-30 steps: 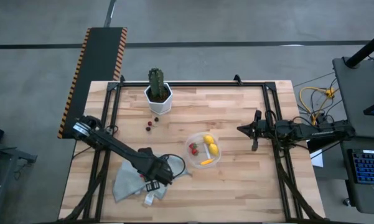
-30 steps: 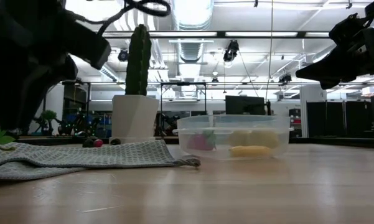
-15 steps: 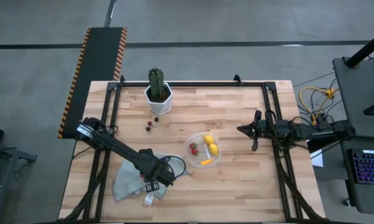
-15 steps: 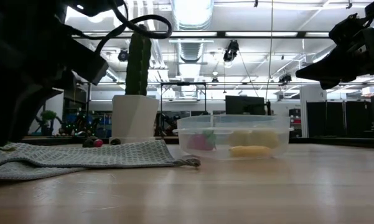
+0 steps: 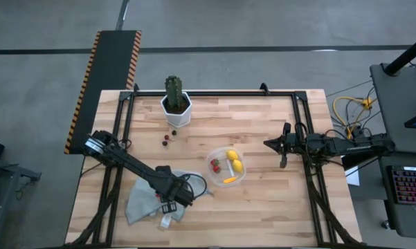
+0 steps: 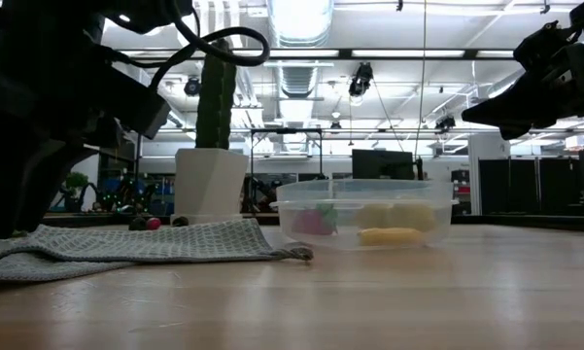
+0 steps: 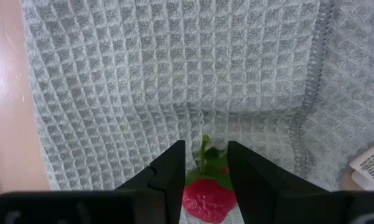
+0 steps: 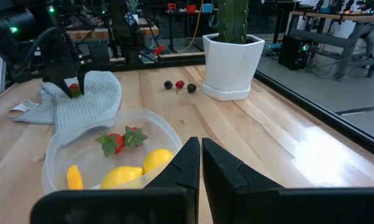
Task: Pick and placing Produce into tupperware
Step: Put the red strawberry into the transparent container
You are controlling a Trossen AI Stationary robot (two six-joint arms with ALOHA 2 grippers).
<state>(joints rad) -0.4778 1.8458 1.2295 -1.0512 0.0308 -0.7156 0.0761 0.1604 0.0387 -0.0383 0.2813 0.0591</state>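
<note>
My left claw (image 7: 202,180) is part open around a strawberry (image 7: 206,196) on the grey cloth (image 5: 144,199) at seven o'clock on the surface (image 5: 263,117). The tupperware (image 5: 226,167) sits near centre; my right claw (image 5: 285,147), shut, waits at three o'clock. A paper label's (image 7: 372,167) print is unreadable.

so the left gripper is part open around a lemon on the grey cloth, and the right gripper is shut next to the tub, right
Not a lemon. In the left wrist view the left gripper has a red strawberry with green leaves between its part-open fingers, on the grey cloth. The lemons already lie in the tub. The rest stands: the right gripper is shut beside the tub.
</note>
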